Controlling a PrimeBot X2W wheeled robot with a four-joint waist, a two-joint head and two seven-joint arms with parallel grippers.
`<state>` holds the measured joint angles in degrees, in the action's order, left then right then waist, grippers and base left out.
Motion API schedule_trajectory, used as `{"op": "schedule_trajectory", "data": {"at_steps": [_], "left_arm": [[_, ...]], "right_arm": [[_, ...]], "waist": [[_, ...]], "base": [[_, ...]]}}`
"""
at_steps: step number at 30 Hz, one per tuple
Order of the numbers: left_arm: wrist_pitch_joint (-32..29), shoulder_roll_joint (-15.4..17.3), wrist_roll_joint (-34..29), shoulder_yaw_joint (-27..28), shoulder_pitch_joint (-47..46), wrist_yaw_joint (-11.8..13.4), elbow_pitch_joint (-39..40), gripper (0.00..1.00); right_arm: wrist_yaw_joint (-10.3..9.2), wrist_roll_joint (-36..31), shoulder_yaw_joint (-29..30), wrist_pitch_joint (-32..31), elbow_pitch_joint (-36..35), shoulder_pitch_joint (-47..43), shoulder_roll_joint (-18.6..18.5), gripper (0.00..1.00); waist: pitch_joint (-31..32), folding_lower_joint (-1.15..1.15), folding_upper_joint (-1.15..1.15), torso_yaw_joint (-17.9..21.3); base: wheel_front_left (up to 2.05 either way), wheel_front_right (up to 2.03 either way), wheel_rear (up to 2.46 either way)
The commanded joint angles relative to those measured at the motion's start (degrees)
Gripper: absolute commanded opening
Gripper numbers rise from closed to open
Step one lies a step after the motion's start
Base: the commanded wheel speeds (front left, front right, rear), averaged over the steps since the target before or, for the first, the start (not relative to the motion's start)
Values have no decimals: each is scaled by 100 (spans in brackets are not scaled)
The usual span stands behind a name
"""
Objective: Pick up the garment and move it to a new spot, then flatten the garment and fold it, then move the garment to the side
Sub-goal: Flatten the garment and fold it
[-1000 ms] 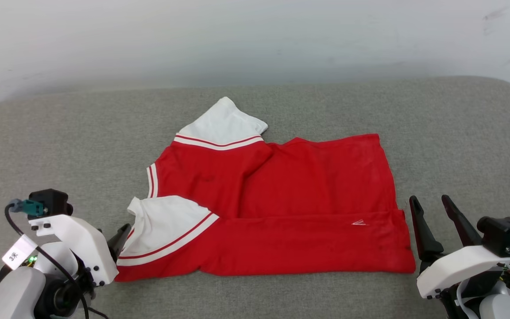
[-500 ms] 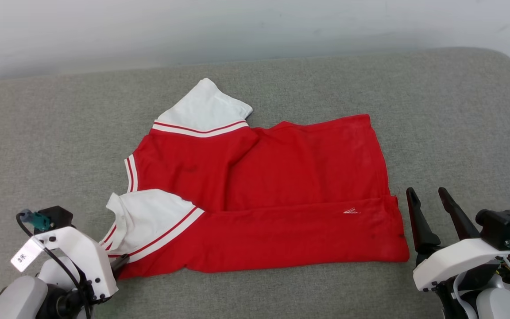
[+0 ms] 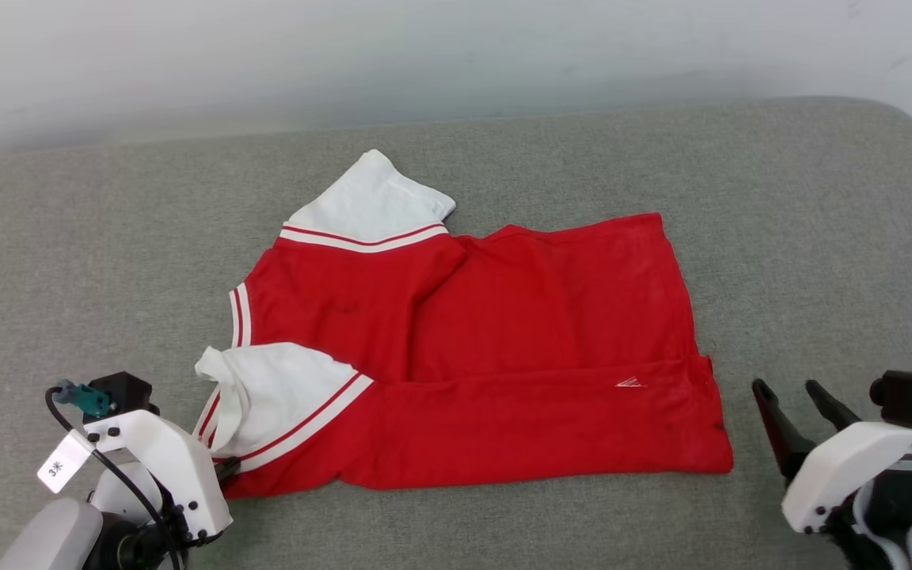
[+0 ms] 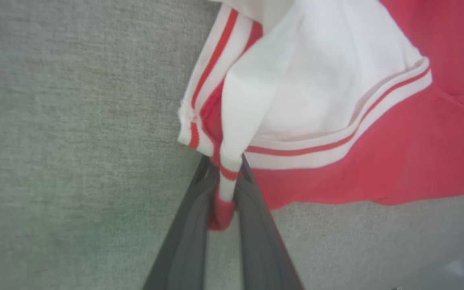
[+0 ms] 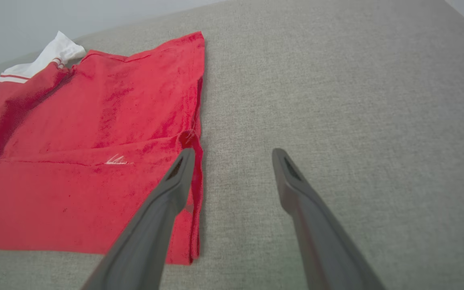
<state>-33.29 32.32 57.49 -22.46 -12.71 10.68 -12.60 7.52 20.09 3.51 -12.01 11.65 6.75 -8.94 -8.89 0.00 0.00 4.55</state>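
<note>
The garment, a red jersey with white sleeves and striped trim, lies spread on the grey surface, its near long edge folded over. In the left wrist view my left gripper is shut on the garment, pinching the striped trim at the near left sleeve corner. From the head camera the left gripper sits at that same corner. My right gripper stands open just right of the hem. The right wrist view has the right gripper with its left finger over the garment hem edge and nothing between the fingers.
A grey padded surface carries everything, with a pale wall behind it. Its rounded far right corner lies well beyond my right arm. Bare fabric stretches left, right and behind the jersey.
My left gripper has slid in onto the near sleeve corner and shut on its trim, bunching the sleeve slightly. The right gripper stays open and sits lower. The head camera shifted.
</note>
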Motion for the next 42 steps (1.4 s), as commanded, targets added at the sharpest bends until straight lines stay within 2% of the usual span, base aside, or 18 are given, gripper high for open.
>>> {"op": "schedule_trajectory", "data": {"at_steps": [1, 7, 11, 20, 21, 22, 23, 27, 34, 42], "left_arm": [[49, 47, -58, -2, 83, 41, 80, 0], [191, 104, -203, 24, 101, 164, 534, 0], [224, 136, -300, -4, 95, 256, 839, 0], [299, 67, -418, -65, -46, 297, 1120, 0], [309, 63, -415, -60, -36, 311, 1127, 0], [324, 64, -413, -49, -27, 320, 1131, 0], [335, 64, -412, -39, -15, 328, 1136, 0], [430, 95, -456, -18, 33, 323, 1179, 0], [641, 170, -465, 49, 326, 353, 1372, 0], [671, 292, -365, 120, 1029, 578, 1727, 0]], "right_arm": [[-7, 115, -38, -254, 9, 12, -147, 100], [-7, 487, -250, -1350, -54, -1, -528, 100], [-6, 695, -468, -1917, -130, 96, -622, 100], [-6, 826, -1063, -2356, 442, 410, -596, 100], [-5, 869, -1133, -2391, 531, 434, -564, 47], [-5, 884, -1203, -2434, 612, 458, -555, 16], [-4, 920, -1273, -2487, 696, 488, -556, 0], [-6, 1006, -1339, -2379, 766, 665, -658, 0], [-7, 1097, -1327, -2252, 634, 748, -877, 0], [-6, 1233, -1391, -2386, 351, 255, -943, 0]], "waist": [[41, 0, 0, -47], [76, 0, 0, -168], [3, 0, 0, -261], [-317, 0, 0, -400], [-343, 0, 0, -403], [-367, 0, 0, -399], [-386, 0, 0, -394], [-383, 0, 0, -372], [-28, 0, 0, -308], [546, 0, 0, -277]], "base": [[0, 0, 0], [0, 0, 0], [0, 0, 0], [0, 0, 0], [0, 0, 0], [0, 0, 0], [0, 0, 0], [0, 0, 0], [0, 0, 0], [0, 0, 0]]}}
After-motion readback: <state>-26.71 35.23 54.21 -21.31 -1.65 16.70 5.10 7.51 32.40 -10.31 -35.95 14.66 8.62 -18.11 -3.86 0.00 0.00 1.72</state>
